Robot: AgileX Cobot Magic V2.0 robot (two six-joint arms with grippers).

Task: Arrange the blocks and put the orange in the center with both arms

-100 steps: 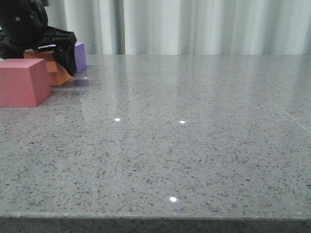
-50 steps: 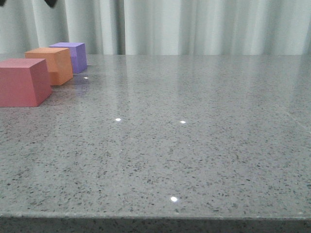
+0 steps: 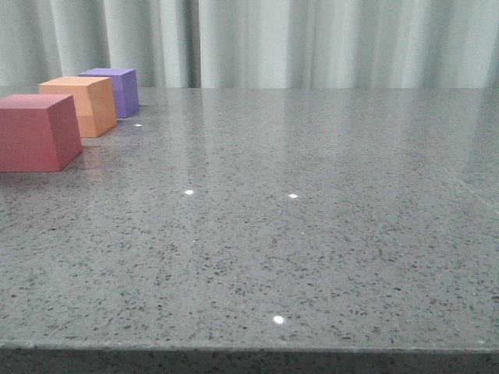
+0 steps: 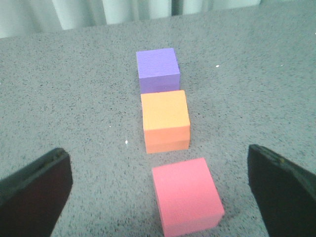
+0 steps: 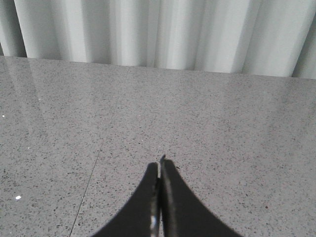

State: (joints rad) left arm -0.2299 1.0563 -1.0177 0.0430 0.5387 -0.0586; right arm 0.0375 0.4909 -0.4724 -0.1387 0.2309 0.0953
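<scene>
I see 3 blocks in 1 row on the grey table (image 3: 312, 234): the orange block (image 4: 165, 120) sits between the purple block (image 4: 157, 68) and the red block (image 4: 186, 196), almost touching the purple one. My left gripper (image 4: 158, 197) is spread wide above them and holds nothing. My right gripper (image 5: 159, 197) is closed tight over bare table.

You have open table (image 3: 312, 234) across the whole middle and right side, right back to the curtain (image 3: 327, 43). The only obstacles stand at far left: the red block (image 3: 35, 131), orange block (image 3: 80, 105) and purple block (image 3: 115, 90) in one tight line (orange nearly touching purple, a narrow gap before red). Either flank of that line is free for a claw.
</scene>
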